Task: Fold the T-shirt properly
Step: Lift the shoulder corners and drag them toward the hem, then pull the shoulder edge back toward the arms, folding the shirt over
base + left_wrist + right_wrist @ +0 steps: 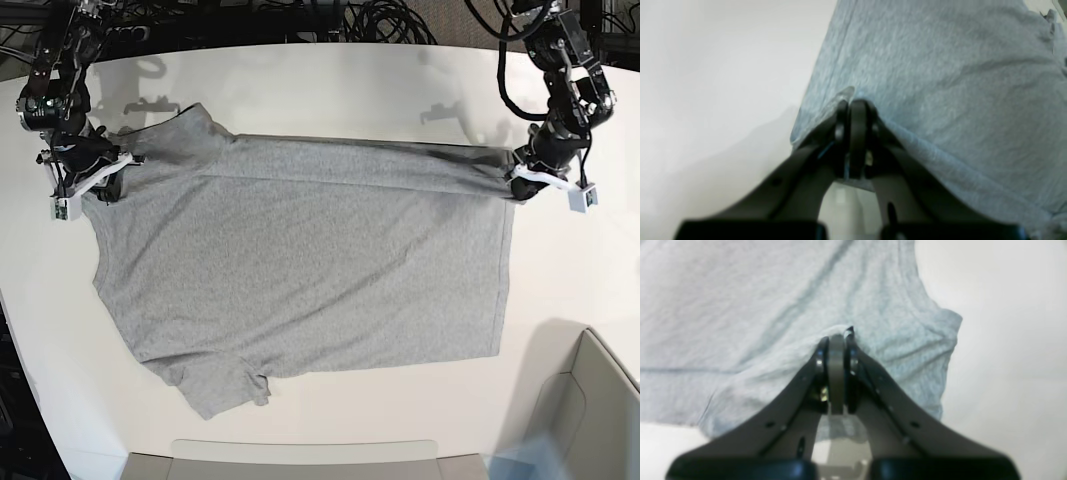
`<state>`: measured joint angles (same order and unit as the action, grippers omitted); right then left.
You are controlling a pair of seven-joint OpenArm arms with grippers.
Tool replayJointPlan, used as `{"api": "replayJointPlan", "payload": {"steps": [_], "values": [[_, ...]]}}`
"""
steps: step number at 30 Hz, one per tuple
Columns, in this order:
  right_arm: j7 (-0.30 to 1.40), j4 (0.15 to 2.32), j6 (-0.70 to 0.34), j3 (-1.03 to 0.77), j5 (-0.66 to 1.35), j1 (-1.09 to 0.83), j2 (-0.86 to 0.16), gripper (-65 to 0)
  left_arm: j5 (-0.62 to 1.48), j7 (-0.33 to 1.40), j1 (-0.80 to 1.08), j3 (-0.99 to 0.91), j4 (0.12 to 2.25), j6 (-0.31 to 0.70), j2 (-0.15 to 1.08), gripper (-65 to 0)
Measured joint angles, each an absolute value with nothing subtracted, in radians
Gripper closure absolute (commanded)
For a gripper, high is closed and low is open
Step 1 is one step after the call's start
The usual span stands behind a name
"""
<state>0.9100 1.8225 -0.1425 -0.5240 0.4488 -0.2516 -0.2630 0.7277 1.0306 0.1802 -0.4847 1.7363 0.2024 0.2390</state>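
Left wrist view: the left gripper (853,106) has its dark jaws pressed together on a pinch of the T-shirt (940,83), right at the hem edge. The heather-grey cloth fills the frame from 12 to 4 o'clock, drawn up in a taut ridge from the jaws; bare white table (706,83) lies from 7 to 11 o'clock. The picture is soft, and nothing else stands near the grip.

Right wrist view: the right gripper (836,340) is likewise clamped shut on a small fold of the shirt (756,306), with a sleeve lobe hanging toward 3 o'clock and a seam line running across at 9 o'clock. White tabletop (1007,340) shows from 1 to 5 o'clock.

Base view: the garment (300,260) lies spread, plain side up, across the middle of the white table (320,80), hem toward 3 o'clock and sleeves toward 9. Its far edge is lifted into a straight fold line between the two arms: the right gripper (100,168) bites the shoulder area at 9 o'clock, the left gripper (515,180) the hem corner at 3 o'clock. Black cables (390,20) crowd the table's far rim at 12 o'clock; a pale bin (590,400) sits at 5 o'clock, well apart from the cloth, and a pale tray edge (300,460) lies at 6 o'clock
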Motion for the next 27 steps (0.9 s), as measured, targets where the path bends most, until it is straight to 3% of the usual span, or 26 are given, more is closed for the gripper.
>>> {"api": "replayJointPlan", "payload": {"steps": [13,18,27], "values": [[0.909,1.614,-0.143,-0.446,0.448,-0.039,-0.323,0.0,0.721,1.022,0.036,-0.485,1.571,0.2,0.244,0.0],[0.805,1.524,-0.143,-0.369,0.382,0.007,-0.324,0.0,0.611,1.024,-0.022,-0.485,1.529,0.198,0.243,0.0],[0.734,1.346,-0.143,-0.28,0.306,0.125,-0.324,0.0,0.603,1.026,-0.115,-0.487,1.416,0.2,0.245,0.0]]}}
